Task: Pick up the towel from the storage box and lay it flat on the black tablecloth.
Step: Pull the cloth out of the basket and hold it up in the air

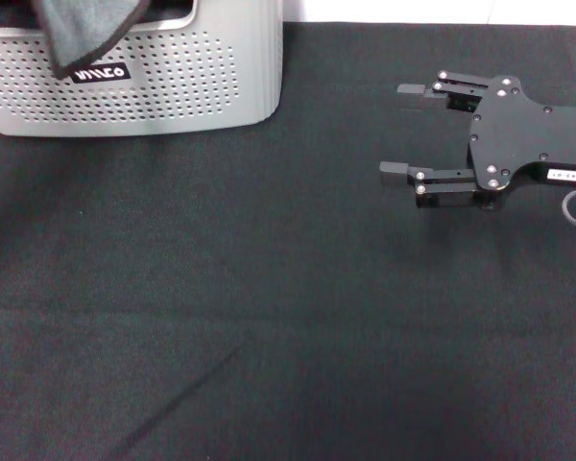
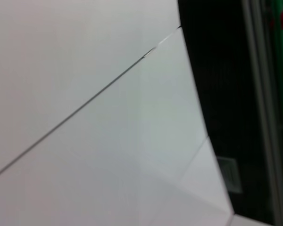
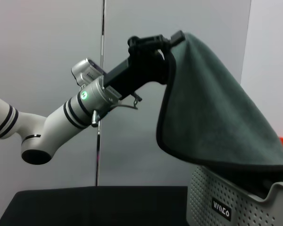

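Note:
The light grey storage box (image 1: 173, 91) stands on the far left of the black tablecloth (image 1: 269, 317). The towel (image 1: 82, 34) hangs over the box's front wall with its grey-blue face showing. In the right wrist view the left gripper (image 3: 173, 40) is raised above the storage box (image 3: 236, 202) and is shut on a top corner of the towel (image 3: 207, 113). The cloth drapes from there down into the box. My right gripper (image 1: 401, 131) hovers open and empty over the cloth's far right, fingers pointing toward the box.
The tablecloth (image 3: 85, 207) reaches well in front of the box and to its right. A white wall strip (image 1: 442, 10) runs behind the table. The left wrist view shows only pale wall panels (image 2: 85, 117) and a dark strip.

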